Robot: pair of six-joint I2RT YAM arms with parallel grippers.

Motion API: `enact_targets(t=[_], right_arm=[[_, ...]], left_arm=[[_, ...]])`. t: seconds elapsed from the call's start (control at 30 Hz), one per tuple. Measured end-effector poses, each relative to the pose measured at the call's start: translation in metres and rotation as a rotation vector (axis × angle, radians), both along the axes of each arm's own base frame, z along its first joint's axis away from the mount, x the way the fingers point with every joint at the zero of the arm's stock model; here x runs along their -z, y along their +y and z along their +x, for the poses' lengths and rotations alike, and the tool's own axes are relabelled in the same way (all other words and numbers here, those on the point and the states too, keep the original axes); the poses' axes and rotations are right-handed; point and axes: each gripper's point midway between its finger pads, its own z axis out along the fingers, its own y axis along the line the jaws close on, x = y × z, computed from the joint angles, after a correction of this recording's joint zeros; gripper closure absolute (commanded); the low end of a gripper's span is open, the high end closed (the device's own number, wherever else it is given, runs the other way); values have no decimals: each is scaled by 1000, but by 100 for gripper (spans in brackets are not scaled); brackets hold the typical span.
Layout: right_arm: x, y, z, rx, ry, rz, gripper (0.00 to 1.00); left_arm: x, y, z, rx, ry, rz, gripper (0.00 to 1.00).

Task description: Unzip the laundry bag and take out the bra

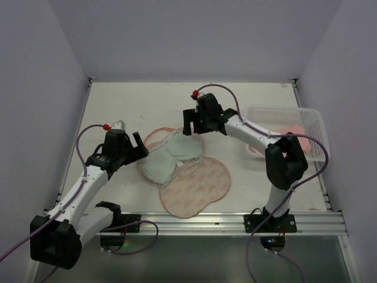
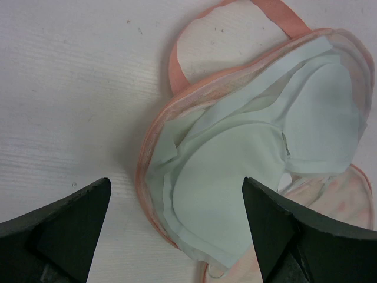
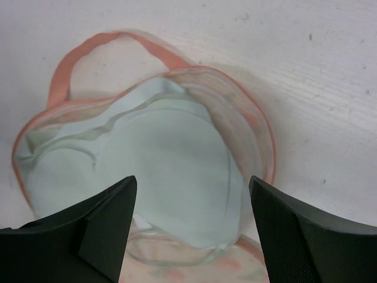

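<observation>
1. The laundry bag (image 1: 197, 186) lies unzipped on the counter (image 1: 118, 106), its printed flap folded open to expose its contents.
2. The mint bra (image 1: 168, 159) sits in the bag's mesh half.
3. The left hand (image 2: 177, 183) and right hand (image 3: 192, 178) hover over the bag, both wide and empty, ready to grasp.

Laundry bag (image 1: 197, 186) sits mid-tabletop (image 1: 141, 100), opened into two halves. The near-right half lies flat, and the far-left half has the bra (image 1: 171, 154) in it (its loop (image 1: 154, 135) sticks out far-left). Basket (image 1: 306, 118) is well apart at the right edge. Left jaws are just left of the bag, right jaws over its far side.
</observation>
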Motion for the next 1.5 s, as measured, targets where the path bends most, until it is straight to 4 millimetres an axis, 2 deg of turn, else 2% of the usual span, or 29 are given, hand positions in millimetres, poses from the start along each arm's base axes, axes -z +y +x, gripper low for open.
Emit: enact_targets(t=[0.1,0.3,0.6,0.77,0.87,0.93,0.97,1.03,1.07,1.1,1.17,1.23,1.3,1.37,1.5], right_arm=[[22,-7,12,-20,25,-31,25],[53,2,7,-107,72,-48,29],[80,7,12,-127,94,-52,31],[79,13,12,-161,89,-29,35],[80,18,9,-195,94,-9,46],[83,21,7,-216,100,1,56],[85,22,5,-226,108,7,65],[88,23,4,-238,115,10,76],[88,23,2,-244,120,13,88],[88,23,2,-249,120,14,94],[86,24,2,-250,117,17,100],[82,24,2,-250,110,20,100],[69,23,2,-249,91,27,100],[44,24,4,-249,47,48,100],[-32,21,1,-248,-91,114,100]], left_arm=[[-2,0,0,0,-9,-2,4],[-5,0,-2,1,-15,-3,4],[-5,1,-4,1,-14,-3,4],[-3,1,-7,1,-10,-2,4],[1,2,-9,2,1,-1,4],[2,1,-10,4,4,-2,4],[2,1,-10,4,4,-2,4],[2,1,-10,4,3,-2,4],[1,1,-10,5,2,-2,4],[1,1,-10,5,1,-2,4],[1,2,-10,6,-1,-1,4],[1,2,-10,6,-1,-1,4],[1,2,-10,6,-1,-1,4],[1,2,-10,6,-1,0,4],[1,2,-10,10,-2,4,4]])
